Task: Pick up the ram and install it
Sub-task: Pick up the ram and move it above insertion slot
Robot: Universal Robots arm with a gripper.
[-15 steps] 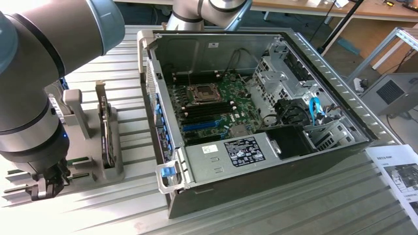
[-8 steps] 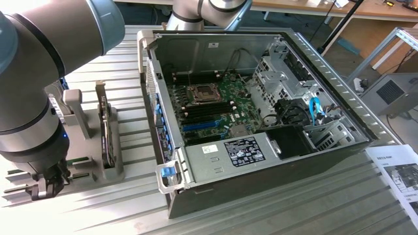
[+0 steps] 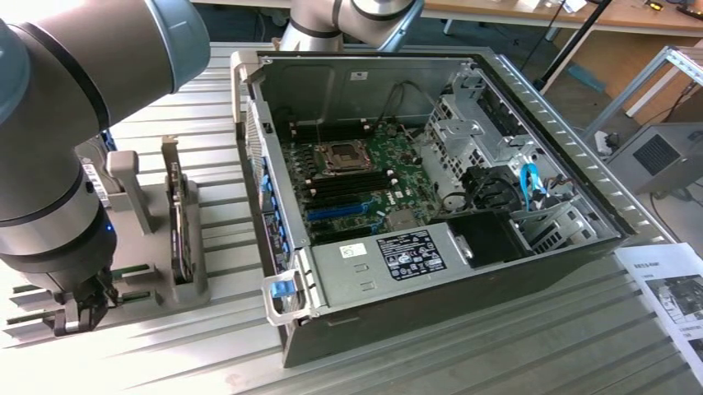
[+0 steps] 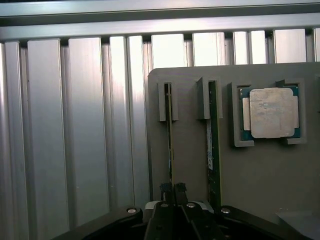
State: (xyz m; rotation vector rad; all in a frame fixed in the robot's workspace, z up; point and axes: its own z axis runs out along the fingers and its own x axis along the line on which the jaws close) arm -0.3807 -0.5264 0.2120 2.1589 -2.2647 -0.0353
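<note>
Green ram (image 4: 170, 150), edge-on, is pinched by the claw (image 4: 172, 188), gripped end hidden.

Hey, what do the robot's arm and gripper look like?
The arm has thick, round silver-grey segments with darker blue-grey joint caps. The gripper is black, with two slim fingers and small silver screw heads on its body.
</note>
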